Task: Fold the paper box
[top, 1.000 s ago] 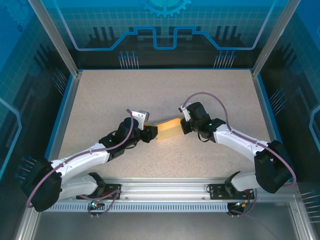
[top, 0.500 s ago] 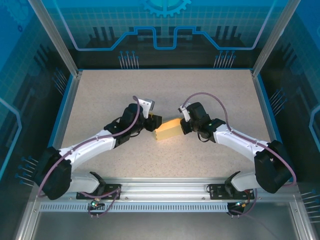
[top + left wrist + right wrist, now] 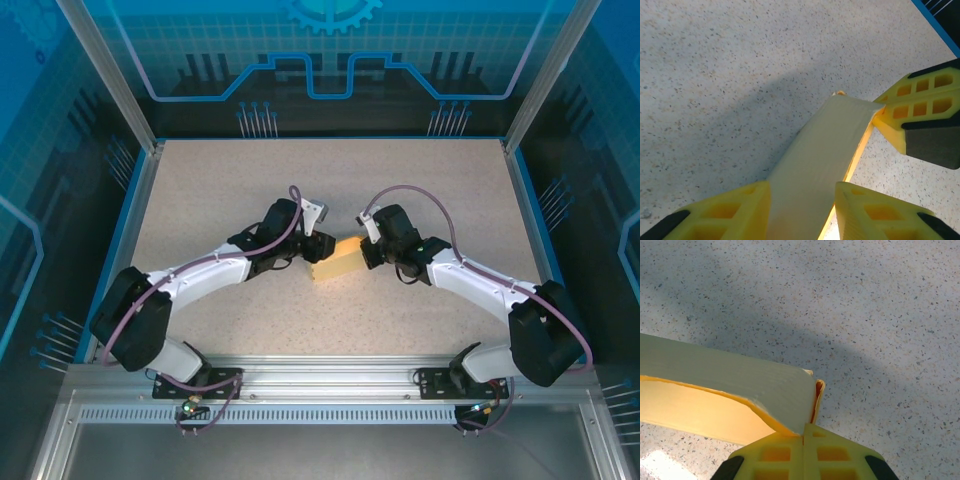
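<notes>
Both arms reach inward, elbows low, meeting mid-table [image 3: 430,190]. Right gripper [image 3: 365,252] is pinched tight on the right end of the box [image 3: 336,262]. Left gripper [image 3: 316,243] straddles the left end; whether it grips is unclear.

Bright overhead light throws soft broad shadows on the tabletop [image 3: 900,300] (all 3 views sharp).

Robotics lab cell for sure: speckled tabletop [image 3: 330,180], aluminium posts [image 3: 107,70], blue circuit-print panels [image 3: 420,40], left arm [image 3: 200,278] and right arm [image 3: 480,285] bolted to a rail [image 3: 330,375].
</notes>
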Available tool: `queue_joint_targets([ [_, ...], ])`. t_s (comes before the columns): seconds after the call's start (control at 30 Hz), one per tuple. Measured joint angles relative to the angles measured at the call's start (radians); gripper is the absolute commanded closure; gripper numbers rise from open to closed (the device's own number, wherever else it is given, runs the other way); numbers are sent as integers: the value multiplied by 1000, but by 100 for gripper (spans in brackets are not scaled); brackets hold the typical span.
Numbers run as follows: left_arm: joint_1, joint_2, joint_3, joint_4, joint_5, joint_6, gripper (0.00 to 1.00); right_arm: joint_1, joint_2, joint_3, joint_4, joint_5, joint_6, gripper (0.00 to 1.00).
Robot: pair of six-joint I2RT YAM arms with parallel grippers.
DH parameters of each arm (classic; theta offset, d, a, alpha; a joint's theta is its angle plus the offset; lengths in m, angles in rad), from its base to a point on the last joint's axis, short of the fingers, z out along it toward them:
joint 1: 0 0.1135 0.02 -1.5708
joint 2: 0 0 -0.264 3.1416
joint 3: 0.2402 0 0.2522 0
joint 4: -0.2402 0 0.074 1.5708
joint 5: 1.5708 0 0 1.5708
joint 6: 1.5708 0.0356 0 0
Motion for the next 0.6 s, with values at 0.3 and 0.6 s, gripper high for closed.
queue_joint_targets([
  [0.3,0,10,0,0,26,0,63,0,0,0,0,0,-1,90],
  [0.6,-8,21,-4,6,33,0,63,1,-22,0,-47,3,-24,74],
])
